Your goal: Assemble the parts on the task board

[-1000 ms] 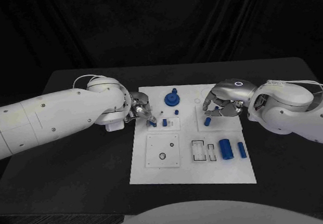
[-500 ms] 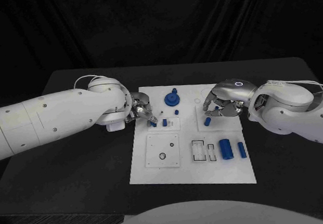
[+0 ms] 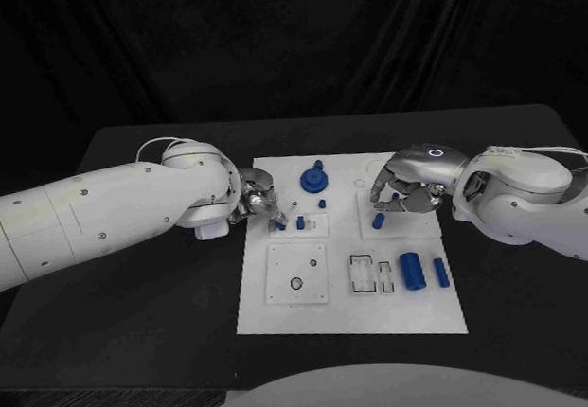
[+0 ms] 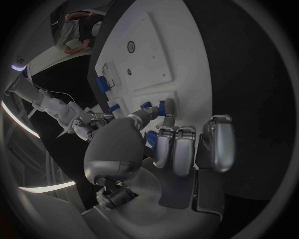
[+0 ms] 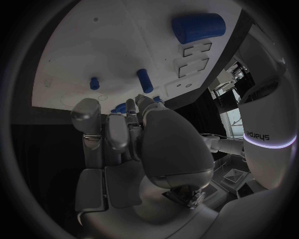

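The task board (image 3: 350, 294) lies between both hands, most parts unseated. The left hand (image 3: 256, 205) hovers at the board's left edge, toward the far half, fingers curled inward; whether its tips pinch the small blue peg (image 3: 300, 223) just beyond them, I cannot tell. That peg stands upright, long axis vertical, nearer the left hand than the right. The right hand (image 3: 405, 193) hangs over the board's opposite side, fingers bunched downward; a second upright blue peg (image 3: 378, 221) sits just below its fingertips, contact unclear.
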